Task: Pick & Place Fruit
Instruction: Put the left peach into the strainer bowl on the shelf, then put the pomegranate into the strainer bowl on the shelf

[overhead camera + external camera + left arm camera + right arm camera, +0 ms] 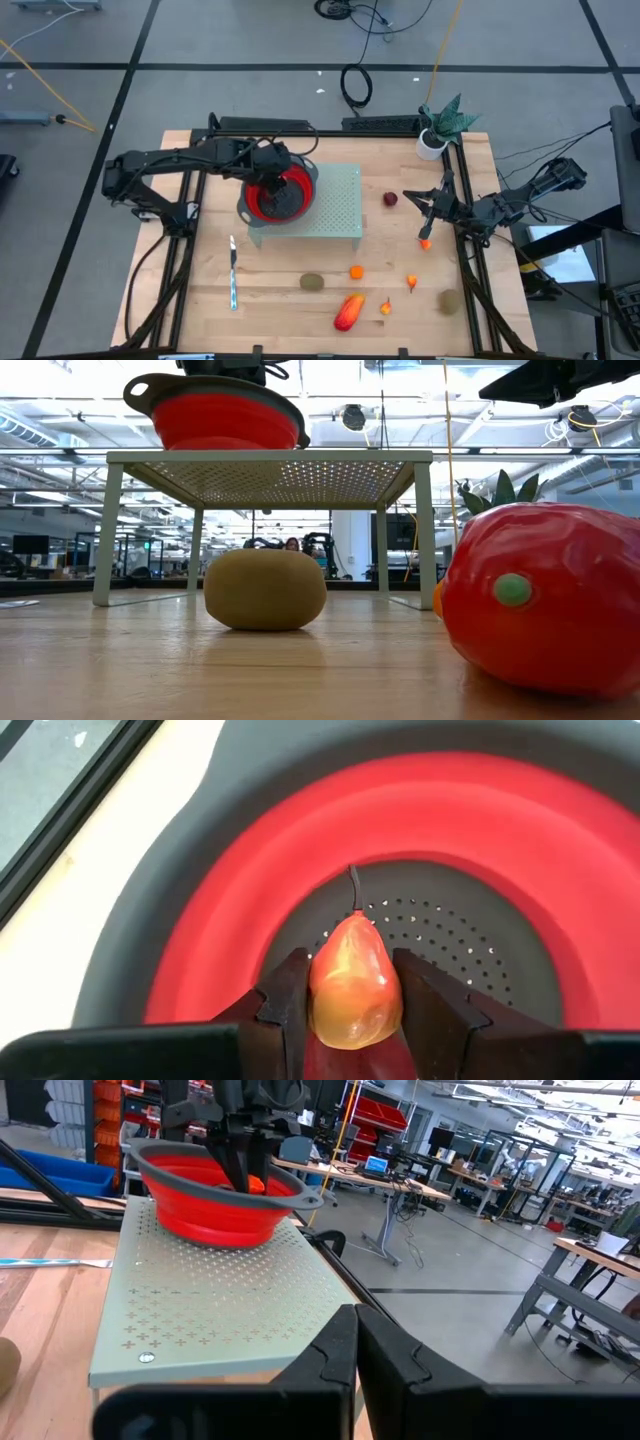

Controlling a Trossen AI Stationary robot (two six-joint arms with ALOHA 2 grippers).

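Observation:
A red bowl with a grey rim (300,180) stands on a pale perforated stand (335,210). My left gripper (350,960) reaches into the bowl from above and is shut on a small orange-yellow pear (352,982) with a dark stem. My right gripper (355,1350) hovers shut and level at the table's right side (415,200), holding nothing. On the bare table lie a dark-red round fruit (390,199), two brown-green ovals (312,282) (449,299), several small orange pieces (356,271) and an elongated red-orange fruit (348,312). My left gripper pinches the pear's wide body (318,995) between its two fingers, one on each side. The fingers slant steeply down from above into the bowl. The stem end (354,885) points away from the gripper, over the bowl's grey perforated bottom (440,935). Whether the pear touches it, I cannot tell.
A slim silver knife (233,272) lies near the table's left front. A potted plant (440,128) stands at the far right corner. The low view shows an oval fruit (265,590) and the big red-orange fruit (545,600) close to the near edge.

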